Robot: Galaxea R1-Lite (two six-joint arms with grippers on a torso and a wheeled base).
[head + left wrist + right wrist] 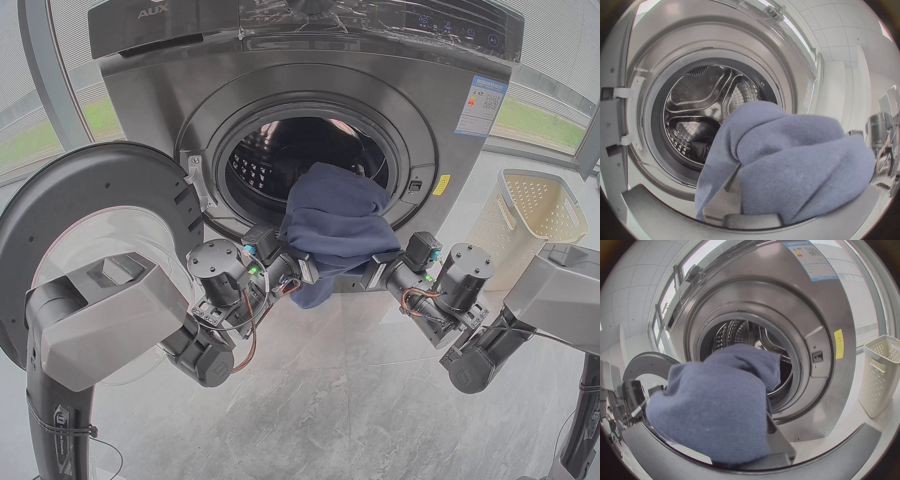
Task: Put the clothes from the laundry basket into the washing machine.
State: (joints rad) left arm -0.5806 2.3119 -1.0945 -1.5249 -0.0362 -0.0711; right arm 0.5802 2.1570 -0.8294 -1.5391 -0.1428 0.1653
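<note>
Navy-blue garment [337, 215] bunched at the drum opening of the washing machine [437, 112]: upper fold past the lip, lower end hanging below the opening. Left gripper [740, 175] and right gripper [762, 424], just in front of the opening, are each clamped on one side of the garment. Door [81, 187] stands open on the machine's robot-left side. Cream laundry basket [537, 212] stands on its robot-right side.

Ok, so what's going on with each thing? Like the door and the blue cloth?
Door, wide open, swung left.
Drum, uncovered, dark lump low inside.
Cloth, bunched, partly through the opening, partly hanging out front.
Left gripper, tucked into the cloth's left side.
Right gripper, tucked into its right side.
Basket, upright on the floor right of the washer.
</note>
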